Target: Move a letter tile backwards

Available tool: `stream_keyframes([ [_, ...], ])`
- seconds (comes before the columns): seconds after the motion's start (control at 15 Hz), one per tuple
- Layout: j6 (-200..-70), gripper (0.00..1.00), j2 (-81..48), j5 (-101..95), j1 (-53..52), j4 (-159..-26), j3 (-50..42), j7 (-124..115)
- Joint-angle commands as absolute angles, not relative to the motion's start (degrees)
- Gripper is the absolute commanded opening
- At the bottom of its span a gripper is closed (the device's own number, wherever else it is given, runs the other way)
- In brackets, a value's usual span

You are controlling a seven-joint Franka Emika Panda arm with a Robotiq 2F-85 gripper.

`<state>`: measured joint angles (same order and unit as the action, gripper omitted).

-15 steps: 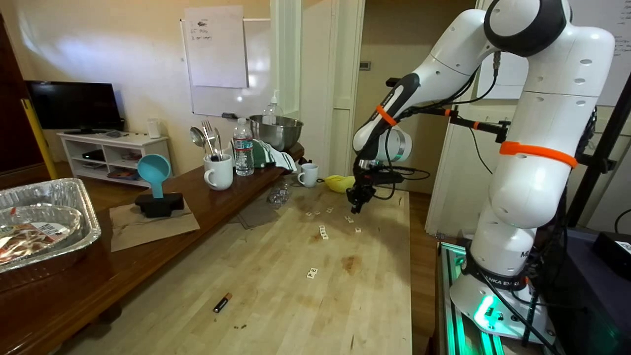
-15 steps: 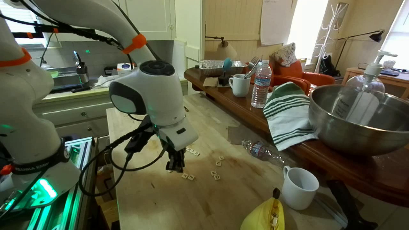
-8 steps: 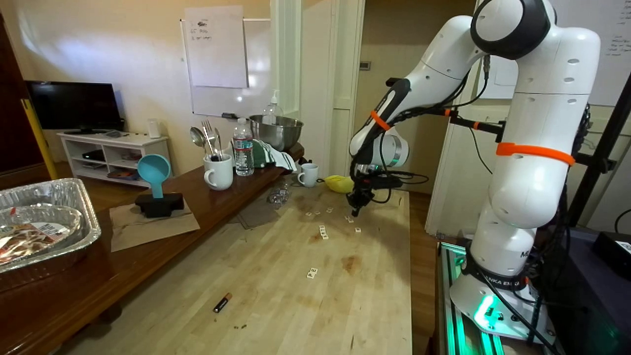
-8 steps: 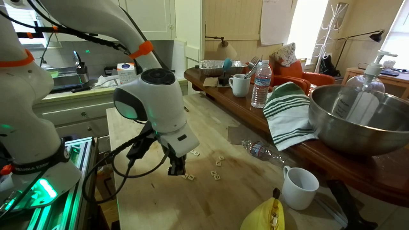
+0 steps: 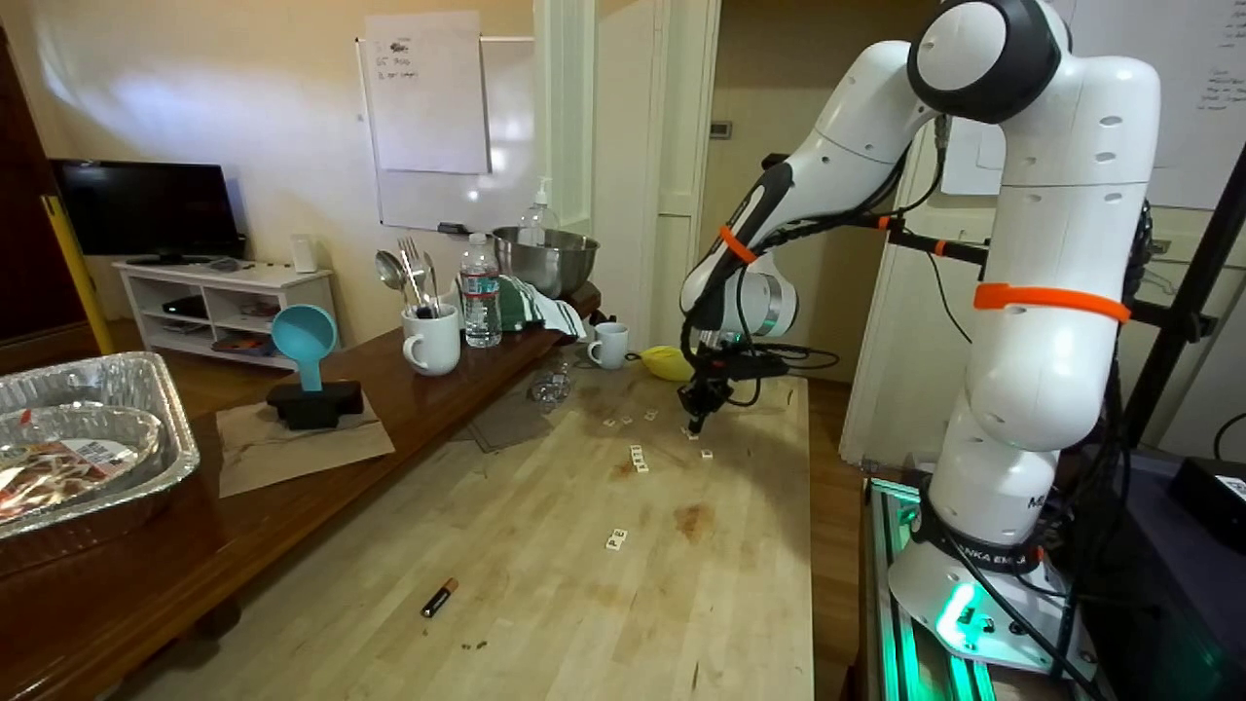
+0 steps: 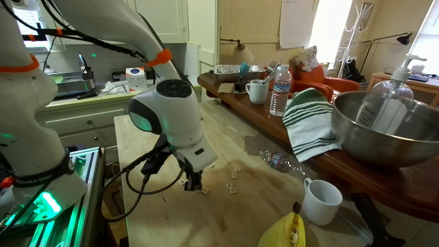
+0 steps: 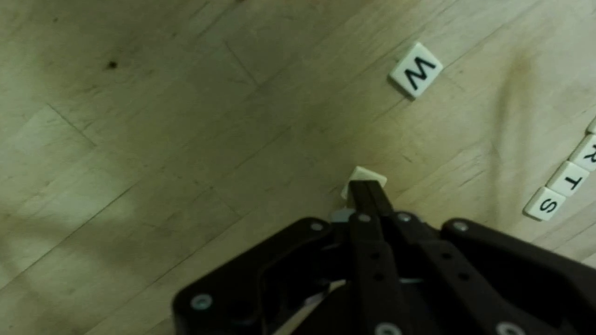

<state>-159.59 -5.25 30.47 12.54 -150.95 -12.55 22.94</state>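
Partly hidden by the hand, fingers together, a cream tile lies flat.

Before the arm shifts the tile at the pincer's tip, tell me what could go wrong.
In the wrist view, the shut pincer partly hides the letter tile, so contact is hard to judge and a push might slip off. The neighbouring tile, close beside the pincer in an exterior view, could get dragged along. Pushing toward the W tile might knock it too.
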Motion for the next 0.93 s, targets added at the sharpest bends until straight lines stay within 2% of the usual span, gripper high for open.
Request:
stream_keyframes([
  [0.0, -161.55, 0.0, -8.83, 33.08, 12.69, -149.15, -11.59, 25.52],
  [0.87, -163.04, 0.0, -10.28, 34.37, 12.77, -148.25, -6.98, 47.1],
])
